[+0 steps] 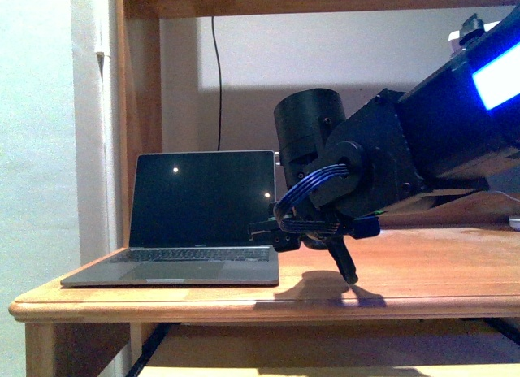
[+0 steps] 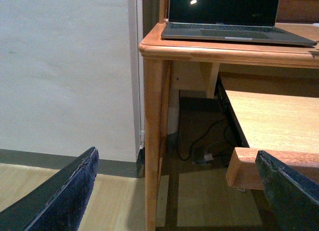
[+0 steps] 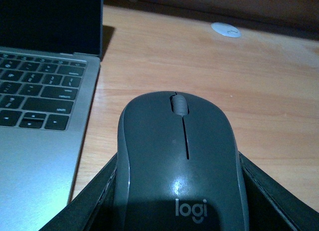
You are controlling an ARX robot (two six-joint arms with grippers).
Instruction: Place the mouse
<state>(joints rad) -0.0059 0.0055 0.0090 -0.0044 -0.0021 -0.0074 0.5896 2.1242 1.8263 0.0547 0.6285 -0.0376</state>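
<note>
The mouse (image 3: 179, 161) is a dark grey dome with a scroll wheel and a "logi" mark. My right gripper (image 3: 177, 191) is shut on it, one black finger on each flank. Both hang just over the wooden desk (image 3: 209, 76), close beside the laptop's (image 3: 40, 106) edge. In the front view the right gripper (image 1: 318, 237) hovers a little above the desk top (image 1: 422, 263), right of the laptop (image 1: 203, 214), casting a shadow below; the mouse itself is hard to make out there. My left gripper (image 2: 177, 191) stands open and empty, low beside the desk leg (image 2: 153, 141).
A small flat white disc (image 3: 225, 29) lies toward the back of the desk. A pull-out shelf (image 2: 269, 121) sits under the desk top, with cables on the floor behind. A wooden upright and white wall stand left of the laptop.
</note>
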